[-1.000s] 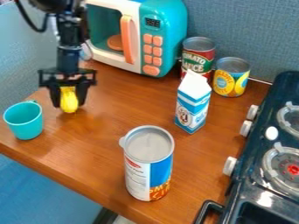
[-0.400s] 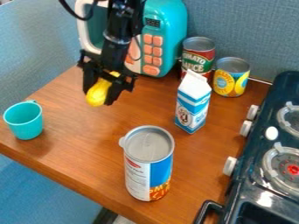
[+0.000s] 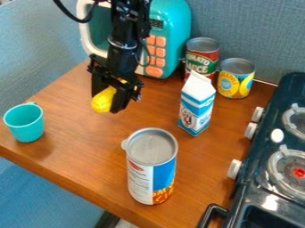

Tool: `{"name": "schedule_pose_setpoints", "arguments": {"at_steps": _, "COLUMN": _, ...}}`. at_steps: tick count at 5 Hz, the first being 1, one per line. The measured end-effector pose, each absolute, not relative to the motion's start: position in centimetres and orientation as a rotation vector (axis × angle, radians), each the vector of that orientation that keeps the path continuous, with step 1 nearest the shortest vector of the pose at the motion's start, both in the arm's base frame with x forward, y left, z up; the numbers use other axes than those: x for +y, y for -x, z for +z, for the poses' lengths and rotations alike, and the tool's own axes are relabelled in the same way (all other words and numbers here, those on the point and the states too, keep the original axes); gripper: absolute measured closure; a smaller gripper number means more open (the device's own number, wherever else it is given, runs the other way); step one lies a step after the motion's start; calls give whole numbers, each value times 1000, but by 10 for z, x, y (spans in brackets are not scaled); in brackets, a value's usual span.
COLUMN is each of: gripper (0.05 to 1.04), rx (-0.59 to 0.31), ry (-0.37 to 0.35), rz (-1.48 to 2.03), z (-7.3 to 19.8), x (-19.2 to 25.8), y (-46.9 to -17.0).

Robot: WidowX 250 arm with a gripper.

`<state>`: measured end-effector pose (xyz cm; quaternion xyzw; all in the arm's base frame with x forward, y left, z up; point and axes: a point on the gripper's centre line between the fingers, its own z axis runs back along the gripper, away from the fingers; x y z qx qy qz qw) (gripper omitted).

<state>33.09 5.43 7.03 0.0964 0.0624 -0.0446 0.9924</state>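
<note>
Brown tabletop (image 3: 89,153), blue panel (image 3: 256,35) behind. Claw (image 3: 108,99), upper left of frame, clamped on yellow toy (image 3: 102,100). Toy between fingertips, long axis slanting down-left; turquoise cup (image 3: 25,124) apart, farther left.

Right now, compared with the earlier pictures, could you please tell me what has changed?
The gripper still holds the yellow object but has carried it rightward in the view, away from the teal cup, and now tilts. The cup, milk carton, tall can, red can and yellow can stayed put.
</note>
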Motion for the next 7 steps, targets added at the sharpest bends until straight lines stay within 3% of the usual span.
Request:
{"name": "schedule_pose_setpoints", "arguments": {"at_steps": 1, "gripper": 410, "rx": 153, "ry": -124, "rz": -105, "z": 51, "x": 57, "y": -328}}
{"name": "schedule_pose_setpoints", "arguments": {"at_steps": 3, "gripper": 410, "rx": 193, "ry": -73, "rz": -123, "z": 26, "x": 57, "y": -335}}
{"name": "schedule_pose_setpoints", "arguments": {"at_steps": 6, "gripper": 368, "rx": 140, "ry": -16, "rz": -131, "z": 22, "x": 49, "y": -343}}
{"name": "schedule_pose_setpoints", "arguments": {"at_steps": 7, "gripper": 100, "rx": 139, "ry": 20, "rz": -142, "z": 22, "x": 55, "y": -342}}
